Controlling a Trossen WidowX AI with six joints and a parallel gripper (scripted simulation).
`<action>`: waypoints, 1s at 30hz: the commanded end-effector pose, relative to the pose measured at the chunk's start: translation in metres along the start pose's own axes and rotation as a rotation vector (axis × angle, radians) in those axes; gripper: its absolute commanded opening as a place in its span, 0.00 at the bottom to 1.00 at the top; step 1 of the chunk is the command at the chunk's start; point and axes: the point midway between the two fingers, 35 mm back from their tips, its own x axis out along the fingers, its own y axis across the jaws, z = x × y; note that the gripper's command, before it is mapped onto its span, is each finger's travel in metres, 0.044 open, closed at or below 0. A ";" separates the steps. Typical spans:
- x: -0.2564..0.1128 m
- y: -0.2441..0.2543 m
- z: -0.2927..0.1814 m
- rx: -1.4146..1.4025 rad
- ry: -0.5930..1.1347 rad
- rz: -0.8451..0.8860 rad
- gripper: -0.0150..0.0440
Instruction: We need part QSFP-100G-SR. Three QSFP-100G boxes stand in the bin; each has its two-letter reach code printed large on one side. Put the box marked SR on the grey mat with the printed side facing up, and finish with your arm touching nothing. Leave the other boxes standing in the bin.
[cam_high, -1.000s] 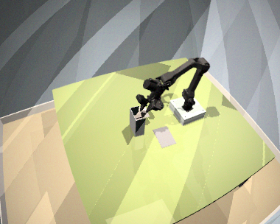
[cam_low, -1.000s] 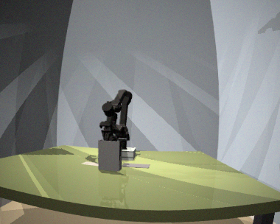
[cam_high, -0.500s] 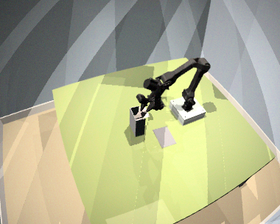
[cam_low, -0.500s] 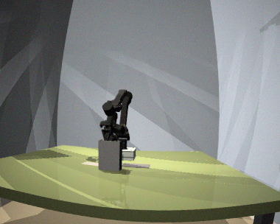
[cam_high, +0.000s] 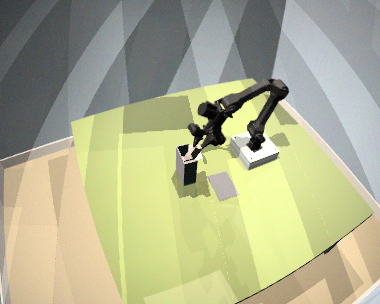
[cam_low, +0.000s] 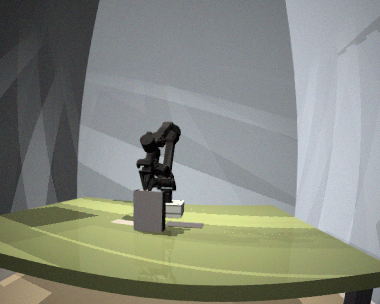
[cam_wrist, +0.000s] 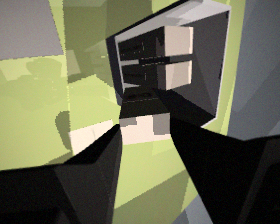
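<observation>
Overhead, the tool (cam_high: 192, 151) (cam_wrist: 144, 125) meets the bin (cam_high: 189, 172) (cam_low: 149, 211) (cam_wrist: 223, 65), at ten o'clock from the grey mat (cam_high: 223, 186) (cam_low: 186, 225) (cam_wrist: 27, 30). Wrist view: it grips one box (cam_wrist: 145, 131) by its upper end, code unseen; likely light, stiff card, best pinched squarely.

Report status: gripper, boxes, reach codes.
Gripper shut on one box. Two others standing in bin. No reach code readable. Grey mat without a box.
</observation>
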 end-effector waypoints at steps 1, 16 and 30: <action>-0.006 0.000 0.000 -0.004 0.000 -0.001 0.51; -0.021 0.004 0.000 -0.004 0.000 0.000 0.51; -0.034 0.023 -0.001 -0.004 0.001 0.001 0.51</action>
